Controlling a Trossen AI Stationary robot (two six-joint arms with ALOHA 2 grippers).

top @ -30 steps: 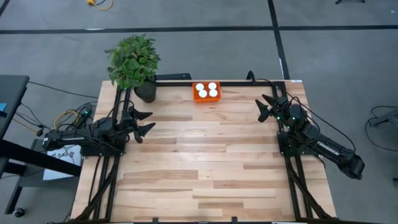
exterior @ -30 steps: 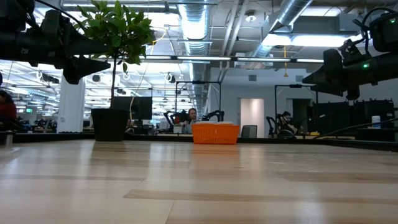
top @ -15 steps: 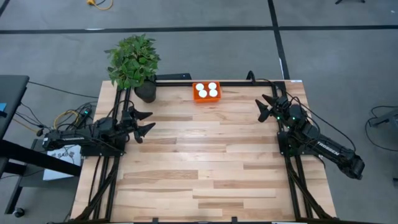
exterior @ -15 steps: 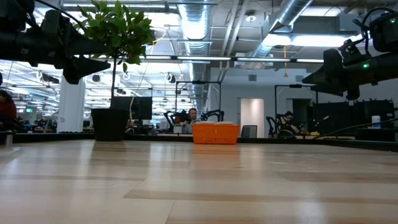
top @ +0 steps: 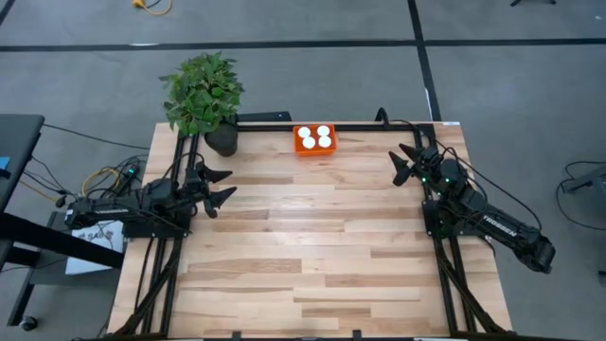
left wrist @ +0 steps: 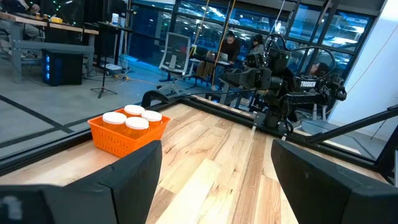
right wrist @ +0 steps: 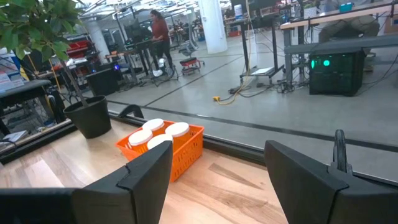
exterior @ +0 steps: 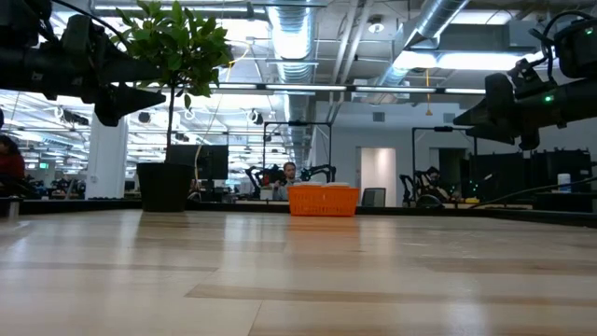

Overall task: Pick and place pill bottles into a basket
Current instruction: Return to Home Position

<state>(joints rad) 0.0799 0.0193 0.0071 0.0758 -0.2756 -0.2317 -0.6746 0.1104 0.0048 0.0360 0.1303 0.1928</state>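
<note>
Pill bottles (top: 323,132) sit inside the basket (exterior: 323,202), and from above we count four white caps packed two by two, filling it. We see none outside it, so we judge the placing itself finished, with only the pull-back to rest in hand.

What that move turns on is how each claw stands to the basket. The basket rests at the far edge of the desk (top: 303,246), its longer side running along that edge, just to the right of the plant pot (top: 222,142). The left claw (top: 225,185) hangs to the basket's left and on its near side, well apart from it. The right claw (top: 398,163) hangs to the basket's right, also on the near side and also well apart. The basket lies between them, roughly midway (the right claw looks perhaps a shade closer, though we would not press it).

Both claws are spread wide and carry nothing. Each wrist view shows the basket mostly to the left of the gap between its own dark tips. Both claws are raised off the desk, as the level view shows.

Since neither claw is over or touching the basket, we judge that drawing back from it should not disturb the load.
</note>
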